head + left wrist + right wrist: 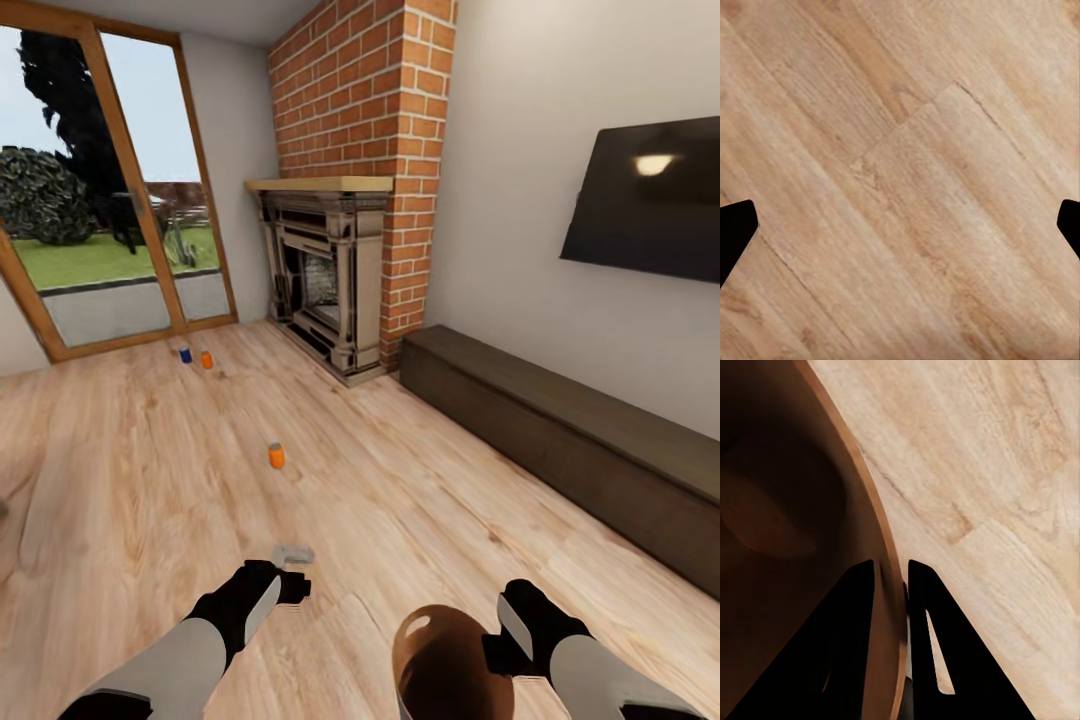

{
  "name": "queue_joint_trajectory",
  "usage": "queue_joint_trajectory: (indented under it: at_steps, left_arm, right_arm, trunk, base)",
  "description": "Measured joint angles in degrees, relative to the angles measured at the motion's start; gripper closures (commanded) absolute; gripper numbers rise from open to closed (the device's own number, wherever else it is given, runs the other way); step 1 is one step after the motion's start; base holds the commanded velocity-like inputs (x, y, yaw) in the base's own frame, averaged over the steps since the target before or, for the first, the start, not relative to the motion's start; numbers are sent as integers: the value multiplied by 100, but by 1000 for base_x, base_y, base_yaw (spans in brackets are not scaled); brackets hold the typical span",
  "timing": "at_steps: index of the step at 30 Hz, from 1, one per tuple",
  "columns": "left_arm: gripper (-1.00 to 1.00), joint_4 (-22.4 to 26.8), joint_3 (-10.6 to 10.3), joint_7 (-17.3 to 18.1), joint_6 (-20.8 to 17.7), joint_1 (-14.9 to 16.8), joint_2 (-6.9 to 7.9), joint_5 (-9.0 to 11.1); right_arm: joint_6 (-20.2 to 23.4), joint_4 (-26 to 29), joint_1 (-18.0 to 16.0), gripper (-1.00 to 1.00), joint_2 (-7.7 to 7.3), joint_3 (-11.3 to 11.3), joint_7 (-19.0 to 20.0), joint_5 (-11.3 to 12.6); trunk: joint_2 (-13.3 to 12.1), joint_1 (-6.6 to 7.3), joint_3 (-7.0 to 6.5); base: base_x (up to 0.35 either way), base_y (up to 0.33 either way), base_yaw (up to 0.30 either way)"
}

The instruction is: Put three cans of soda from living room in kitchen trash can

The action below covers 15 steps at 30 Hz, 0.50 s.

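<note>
Three cans of soda stand on the wood floor in the head view: a dark blue one and an orange one side by side near the glass doors, and another orange one closer to me. My right gripper is shut on the rim of the trash can, one finger inside its glossy brown wall and one outside. Nothing lies in the part of the bin that shows. My left gripper hangs open over bare floor, well short of the nearest can.
An ornate fireplace under a red brick column stands ahead. A long dark bench runs along the right wall below a wall-mounted screen. Wood-framed glass doors fill the far left. Open floor lies between me and the cans.
</note>
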<state>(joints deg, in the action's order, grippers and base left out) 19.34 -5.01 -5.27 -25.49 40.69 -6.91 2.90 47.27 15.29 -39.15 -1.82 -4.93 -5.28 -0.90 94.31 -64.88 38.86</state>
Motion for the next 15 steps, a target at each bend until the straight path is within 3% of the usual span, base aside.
queue_joint_trajectory:
  at_steps: [15]
  left_arm:
    - [-100,0,0,0,-2,-6,-3,0]
  right_arm:
    - [0,26,40,100,5,6,-4,-26]
  trunk:
    - [0,0,0]
  base:
    - [340,145,-30]
